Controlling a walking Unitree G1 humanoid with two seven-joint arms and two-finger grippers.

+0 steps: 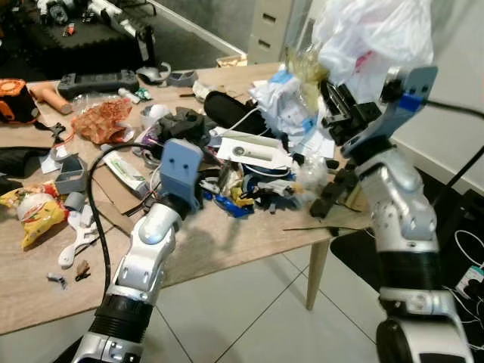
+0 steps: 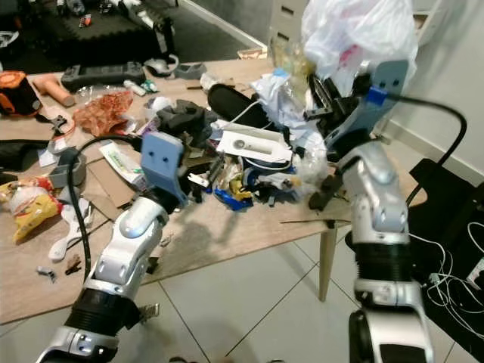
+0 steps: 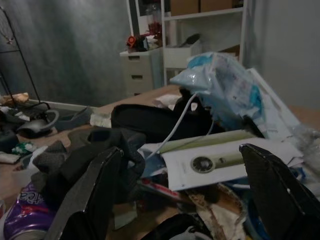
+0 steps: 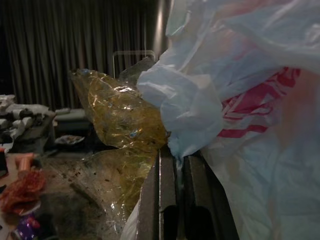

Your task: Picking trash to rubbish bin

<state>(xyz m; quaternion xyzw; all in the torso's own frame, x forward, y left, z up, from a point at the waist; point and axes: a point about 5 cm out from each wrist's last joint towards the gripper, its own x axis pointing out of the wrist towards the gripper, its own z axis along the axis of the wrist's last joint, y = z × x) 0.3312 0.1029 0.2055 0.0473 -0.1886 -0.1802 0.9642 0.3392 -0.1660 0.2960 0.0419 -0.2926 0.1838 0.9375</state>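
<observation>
A heap of trash [image 1: 249,178] covers the middle of the wooden table [image 1: 227,242]: wrappers, black cloth, papers and a flat white box [image 3: 220,160]. My left gripper [image 3: 180,150] hovers low over this heap, open wide, its fingers near the white box and touching nothing. At the table's right end my right gripper [image 4: 172,155] is raised above the table, shut on a white plastic bag [image 1: 374,34] with red print. A crumpled yellowish clear wrapper [image 4: 120,115] hangs right beside the bag, against the fingers.
An orange net bag [image 1: 102,117], a black controller [image 1: 94,82] and a yellow snack bag [image 1: 34,212] lie on the table's left half. A white drawer cabinet [image 1: 272,26] stands behind. Cables [image 1: 469,265] lie on the floor at right. Tiled floor runs under the near table edge.
</observation>
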